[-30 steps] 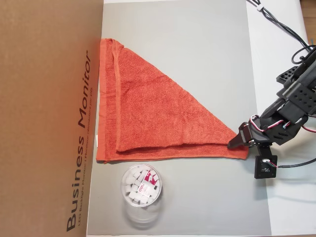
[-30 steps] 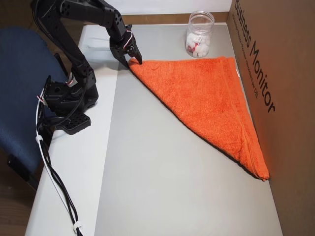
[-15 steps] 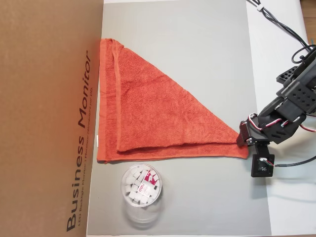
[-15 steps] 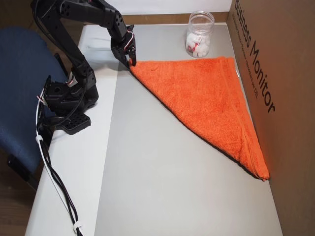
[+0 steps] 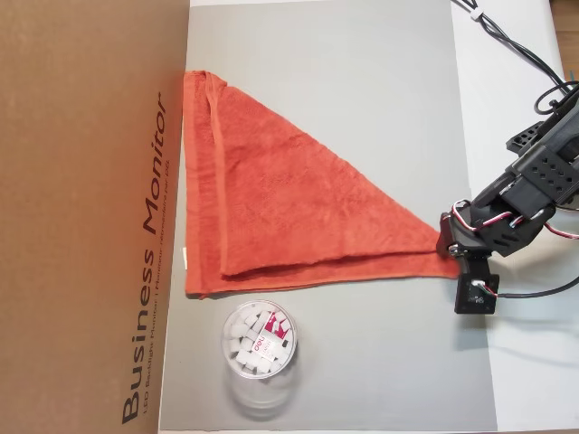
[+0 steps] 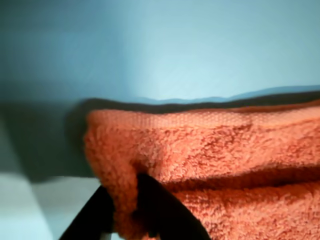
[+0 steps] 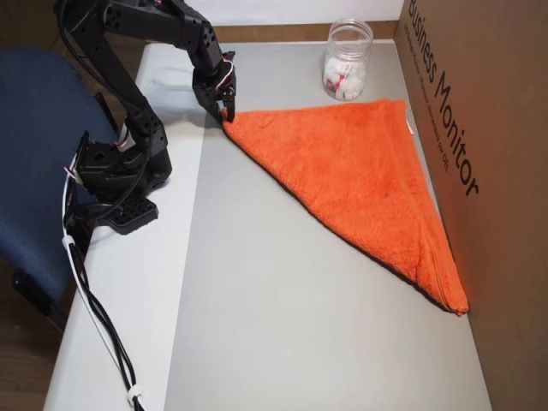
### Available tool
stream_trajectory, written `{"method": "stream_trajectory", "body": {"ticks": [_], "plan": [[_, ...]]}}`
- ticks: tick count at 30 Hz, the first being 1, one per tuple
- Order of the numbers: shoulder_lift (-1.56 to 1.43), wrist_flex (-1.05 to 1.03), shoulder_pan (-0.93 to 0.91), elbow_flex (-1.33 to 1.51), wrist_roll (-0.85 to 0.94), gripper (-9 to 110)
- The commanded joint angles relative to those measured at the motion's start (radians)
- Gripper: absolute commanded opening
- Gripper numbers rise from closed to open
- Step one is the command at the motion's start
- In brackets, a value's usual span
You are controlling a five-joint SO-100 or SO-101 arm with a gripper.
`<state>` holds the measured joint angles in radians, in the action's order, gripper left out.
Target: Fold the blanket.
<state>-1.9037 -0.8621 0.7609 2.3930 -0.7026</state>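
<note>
Open room: bare grey mat, near side of an overhead view.
In the way: big box on right; clear tub far, beside blanket.

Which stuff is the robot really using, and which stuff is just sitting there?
Using:
blanket, folded into a triangle
gripper, pinching the blanket's corner

Just sitting there:
clear tub of white bits
cardboard box
blue chair

The tool pinches the blanket's folded fuzzy orange corner.
</note>
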Motion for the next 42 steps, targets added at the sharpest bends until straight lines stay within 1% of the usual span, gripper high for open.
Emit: {"method": "stream_trajectory", "body": {"ticks": [1, 7, 17, 20, 23, 29, 32, 37, 42], "plan": [[-0.080, -0.060, 0.034, -0.029, -0.063, 0], [-0.138, -0.153, 0.098, -0.031, -0.163, 0], [-0.150, -0.160, 0.202, -0.098, -0.334, 0], [-0.150, -0.161, 0.189, -0.158, -0.426, 0], [-0.150, -0.219, 0.166, -0.222, -0.529, 0], [-0.150, -0.423, 0.133, -0.376, -0.618, 0], [-0.150, -0.477, 0.114, -0.434, -0.647, 0], [-0.150, -0.525, 0.066, -0.522, -0.718, 0], [-0.150, -0.529, 0.006, -0.577, -0.842, 0]]}}
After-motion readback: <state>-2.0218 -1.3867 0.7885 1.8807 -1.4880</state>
